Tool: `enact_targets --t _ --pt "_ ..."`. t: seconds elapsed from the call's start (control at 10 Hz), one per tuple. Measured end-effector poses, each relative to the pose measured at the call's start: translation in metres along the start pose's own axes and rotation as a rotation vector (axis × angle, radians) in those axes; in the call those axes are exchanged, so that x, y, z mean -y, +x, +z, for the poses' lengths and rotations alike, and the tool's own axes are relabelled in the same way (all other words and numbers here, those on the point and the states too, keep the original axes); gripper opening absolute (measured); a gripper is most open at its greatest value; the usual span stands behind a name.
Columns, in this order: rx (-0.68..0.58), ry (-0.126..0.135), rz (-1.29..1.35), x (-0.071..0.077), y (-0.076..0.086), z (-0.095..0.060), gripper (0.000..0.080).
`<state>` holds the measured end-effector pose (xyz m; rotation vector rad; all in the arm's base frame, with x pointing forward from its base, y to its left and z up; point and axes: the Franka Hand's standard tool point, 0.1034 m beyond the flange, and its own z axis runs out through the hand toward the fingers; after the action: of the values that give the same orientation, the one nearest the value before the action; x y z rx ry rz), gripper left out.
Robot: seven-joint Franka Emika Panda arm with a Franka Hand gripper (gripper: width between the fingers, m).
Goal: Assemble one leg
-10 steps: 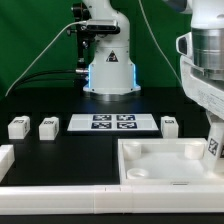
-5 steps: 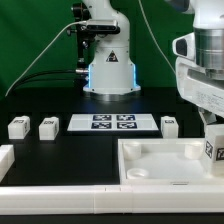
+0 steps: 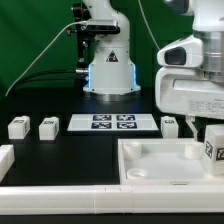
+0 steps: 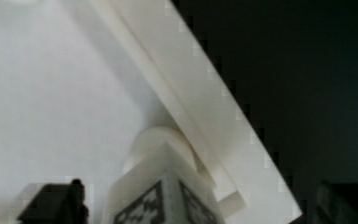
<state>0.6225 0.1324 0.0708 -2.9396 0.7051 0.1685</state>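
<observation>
**My jaws are wide open and hold nothing; the leg stands in the tray's corner.**

On the exterior view's left, a first spare leg (image 3: 17, 127) and a second spare leg (image 3: 47, 126) sit side by side on the black table (image 3: 70, 150). The marker board (image 3: 112, 122) lies flat in the middle. A third spare leg (image 3: 170, 125) stands just beside it. Then comes my gripper (image 3: 193, 127), up above the back edge of the big white tray (image 3: 160, 146). The leg (image 3: 213, 145) is at the far right, standing up in the tray's front corner, close to me. In the wrist view my two dark fingertips (image 4: 55, 200) are far apart. The leg (image 4: 158, 195) shows its tag between them, and neither one touches it.
</observation>
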Motion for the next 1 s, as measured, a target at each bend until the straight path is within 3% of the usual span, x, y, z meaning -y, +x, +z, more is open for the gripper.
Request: enact_targets --t 0.5,0.8,0.9,1.0 --pt "-0.001 -0.005 -0.575 -0.0039 0.0028 -0.0002 0.0649" --pt "-0.003 -0.013 -0.673 -0.0035 0.0024 -0.0002 0.0649" --pt "-0.003 -0.013 -0.672 -0.0043 0.0030 -0.0004 0.0544" --pt "-0.003 -0.013 -0.672 -0.0043 0.0030 -0.0003 0.0377"
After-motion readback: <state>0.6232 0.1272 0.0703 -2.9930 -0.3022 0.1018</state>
